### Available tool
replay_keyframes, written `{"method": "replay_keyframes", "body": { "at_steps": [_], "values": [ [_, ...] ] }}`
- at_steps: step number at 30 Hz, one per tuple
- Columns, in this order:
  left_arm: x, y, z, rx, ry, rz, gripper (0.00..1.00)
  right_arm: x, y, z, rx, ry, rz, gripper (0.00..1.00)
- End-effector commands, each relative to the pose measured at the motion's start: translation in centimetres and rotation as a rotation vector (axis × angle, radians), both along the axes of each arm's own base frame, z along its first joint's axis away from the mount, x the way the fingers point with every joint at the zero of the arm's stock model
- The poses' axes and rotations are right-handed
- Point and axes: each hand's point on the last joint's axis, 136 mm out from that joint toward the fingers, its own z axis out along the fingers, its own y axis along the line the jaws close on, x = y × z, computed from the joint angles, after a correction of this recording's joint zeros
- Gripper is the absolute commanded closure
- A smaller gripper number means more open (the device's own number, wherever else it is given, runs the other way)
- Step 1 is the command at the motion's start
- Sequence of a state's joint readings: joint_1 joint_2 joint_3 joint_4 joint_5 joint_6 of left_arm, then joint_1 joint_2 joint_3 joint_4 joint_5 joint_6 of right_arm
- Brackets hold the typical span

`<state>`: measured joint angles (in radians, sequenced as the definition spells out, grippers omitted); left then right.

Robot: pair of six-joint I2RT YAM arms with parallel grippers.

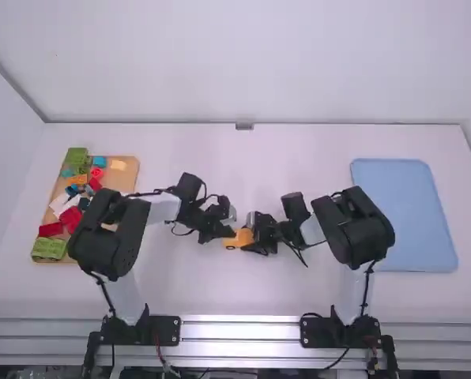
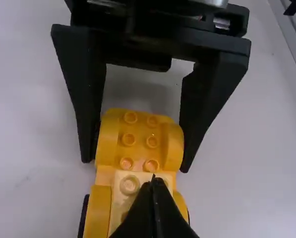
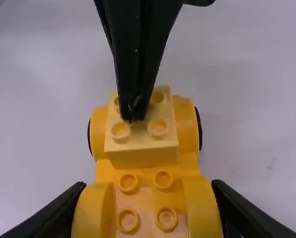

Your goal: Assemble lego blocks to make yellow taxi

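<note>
In the high view the yellow car base (image 1: 243,238) lies mid-table between my left gripper (image 1: 227,230) and my right gripper (image 1: 258,237). A pale yellow block (image 3: 142,149) sits on the studs between two rounded fenders of the base (image 3: 145,171). The closed tips of my left gripper (image 2: 154,186) rest on top of that block, holding nothing between them. My right gripper (image 3: 147,201) clasps the fenders at the other end of the base from both sides. A black wheel shows beside the base (image 2: 103,174) in the left wrist view.
A wooden tray (image 1: 123,181) at the left holds green, red, blue, orange and white blocks, with the left arm over its near right side. A blue mat (image 1: 403,213) lies at the right, beside the right arm.
</note>
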<state>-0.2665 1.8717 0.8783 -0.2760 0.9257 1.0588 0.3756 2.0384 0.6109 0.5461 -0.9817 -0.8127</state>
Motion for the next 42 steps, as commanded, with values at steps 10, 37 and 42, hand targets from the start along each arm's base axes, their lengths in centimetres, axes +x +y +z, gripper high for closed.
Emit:
{"method": "replay_keyframes", "body": {
  "at_steps": [10, 37, 42],
  "values": [
    [4.8, 0.3, 10.7, 0.022, -0.347, -0.006, 0.36, 0.1, 0.2, -0.5, -0.02, 0.029, -0.01, 0.36],
    [13.7, 18.6, 17.3, 0.379, -0.218, 1.474, 0.01, 3.6, -4.6, 7.9, -0.29, -0.141, -0.273, 0.02],
    [14.8, 22.1, 19.1, 0.295, -0.165, 1.599, 0.01, 4.1, -5.3, 10.1, -0.3, -0.215, -0.316, 0.02]
  ]
}}
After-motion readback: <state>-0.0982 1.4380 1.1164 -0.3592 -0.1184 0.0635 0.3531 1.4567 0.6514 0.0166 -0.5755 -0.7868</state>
